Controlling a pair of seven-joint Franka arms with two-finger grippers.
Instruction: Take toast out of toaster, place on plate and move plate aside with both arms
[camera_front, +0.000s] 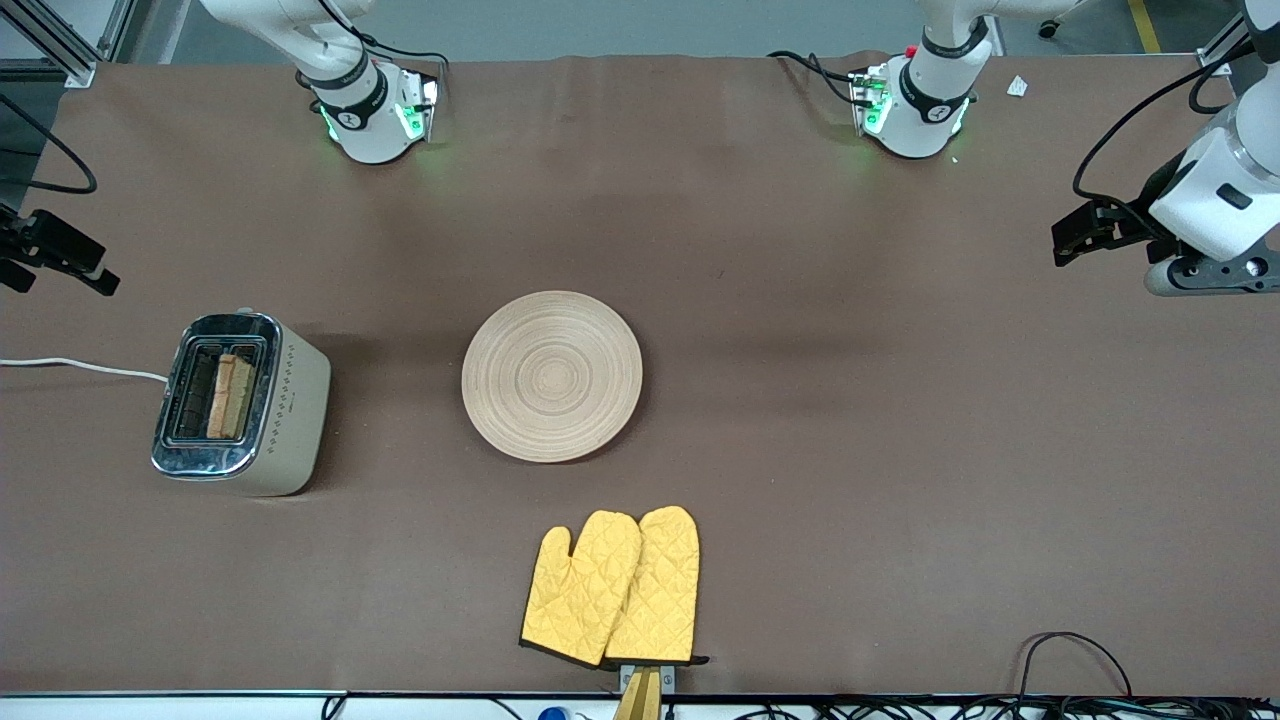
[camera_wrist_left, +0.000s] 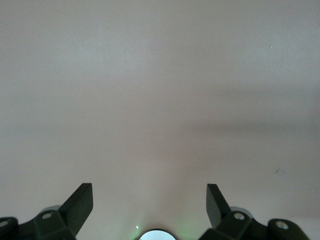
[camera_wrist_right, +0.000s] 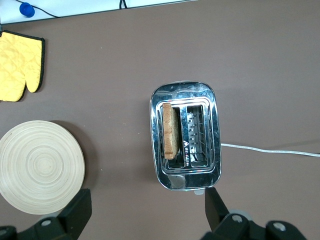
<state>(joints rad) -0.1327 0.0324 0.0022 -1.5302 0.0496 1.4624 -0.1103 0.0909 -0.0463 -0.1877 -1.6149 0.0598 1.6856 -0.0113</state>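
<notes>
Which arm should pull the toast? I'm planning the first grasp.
Likely right: the right gripper hangs open over the toaster, toast in view. The left gripper, open, waits over bare table.

Your counter (camera_front: 860, 400) is covered in plain brown. On it you have the toaster (camera_front: 275, 410) toward the right arm's end, its white cord (camera_front: 80, 366) trailing off the edge, the wooden plate (camera_front: 552, 376) mid-counter, and what look like two yellow oven mitts (camera_front: 612, 588) nearer the front camera.
</notes>
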